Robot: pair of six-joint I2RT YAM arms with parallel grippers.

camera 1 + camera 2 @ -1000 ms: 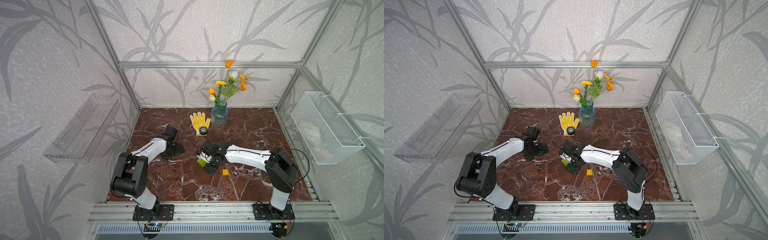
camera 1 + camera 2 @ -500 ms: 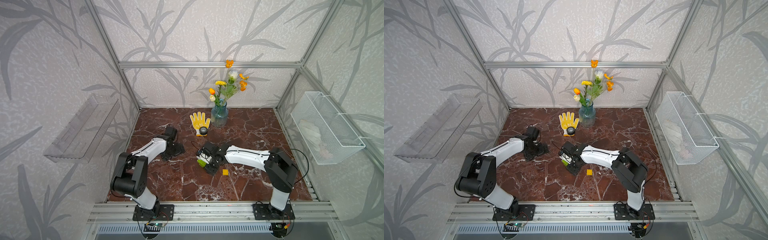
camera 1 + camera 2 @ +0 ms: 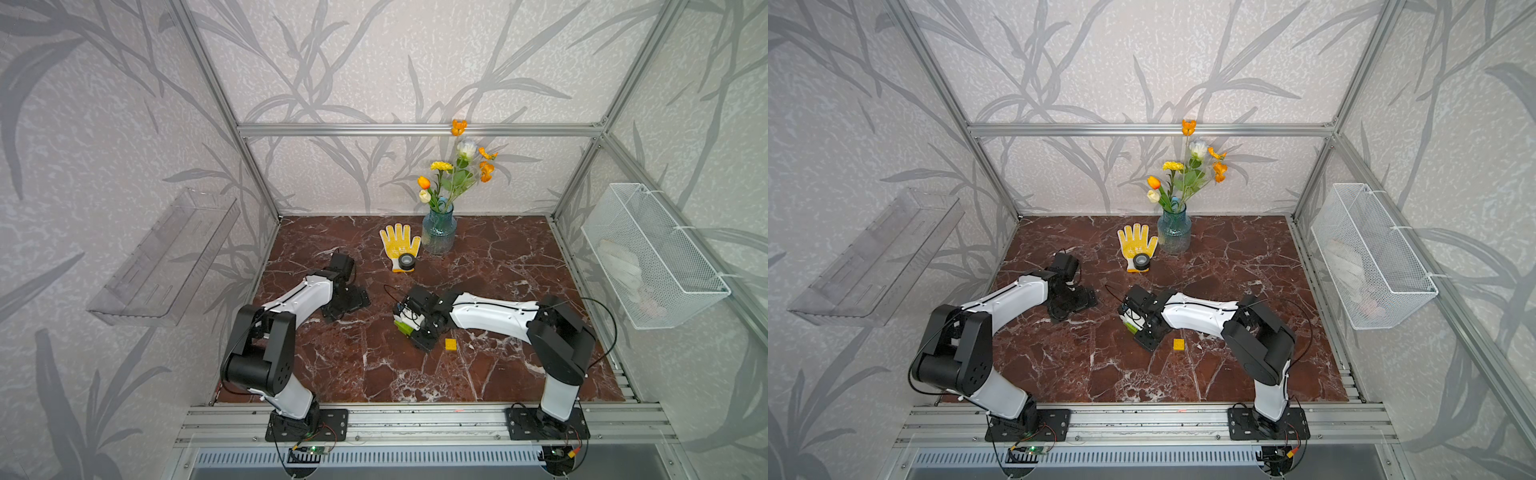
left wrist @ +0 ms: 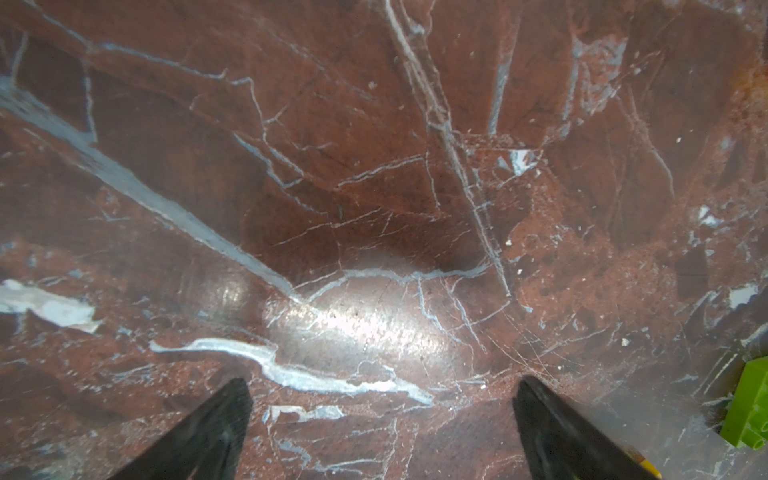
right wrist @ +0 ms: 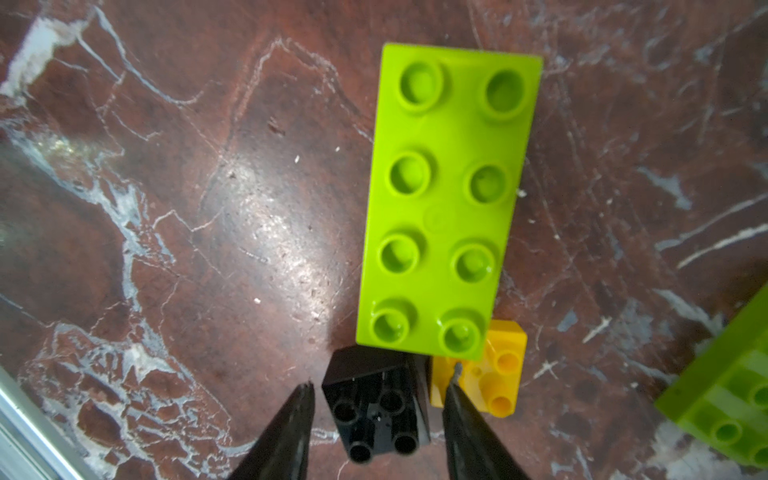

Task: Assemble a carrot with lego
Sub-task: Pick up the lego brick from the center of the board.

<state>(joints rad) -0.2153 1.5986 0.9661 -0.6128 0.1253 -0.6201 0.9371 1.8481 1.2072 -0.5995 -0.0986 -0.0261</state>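
Look to the middle of the marble table for the carrot, tucked under the right gripper. So far just a long lime-green brick, studs up, overlapping a yellow-orange square at its near end; cannot tell whether pressed home or merely resting. Right against that same end, find the black square, bracketed by the gripper's two fingers: partly open, with a thin gap showing on each side, so nothing gripped as far as can be seen. Reads as a set-up to pinch the black piece and seat it beside the yellow one.

Off to one side, note a second lime-green brick and, in both top views, a loose yellow-orange square just beside the right arm, presumably lying within reach as stock for later. Well apart, see the left gripper spread fully wide over bare marble, holding nothing, likely parked clear of the work.
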